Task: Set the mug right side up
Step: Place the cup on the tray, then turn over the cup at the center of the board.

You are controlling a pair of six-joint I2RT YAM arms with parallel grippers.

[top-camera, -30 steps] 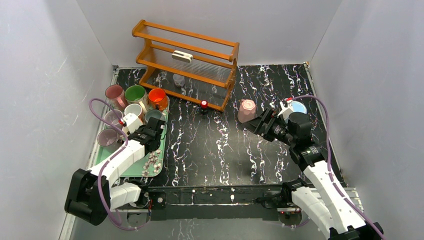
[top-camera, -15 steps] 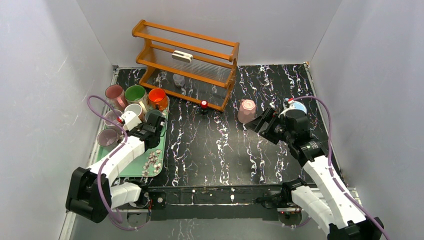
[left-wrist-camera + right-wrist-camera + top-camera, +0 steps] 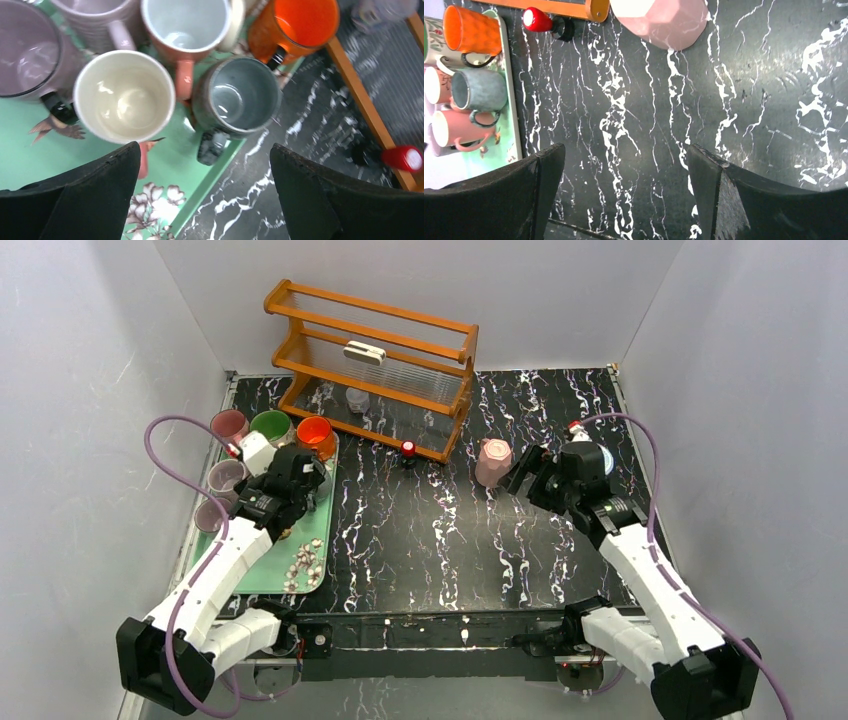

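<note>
Right tool (image 3: 625, 150) spread wide — pink mug (image 3: 664, 17) just ahead.

Ahead of the right gripper (image 3: 625, 148), the pink mug (image 3: 659, 20) runs off the top edge — its far side unseen.

The top external view looks down from above the near edge on the whole surface (image 3: 420, 540). The left wrist view hangs close over the green tray (image 3: 172, 160) at 9 o'clock. The right wrist view, higher, shares its gray mug (image 3: 240, 95) and shows the pink mug (image 3: 664, 20) at its top edge.
</note>
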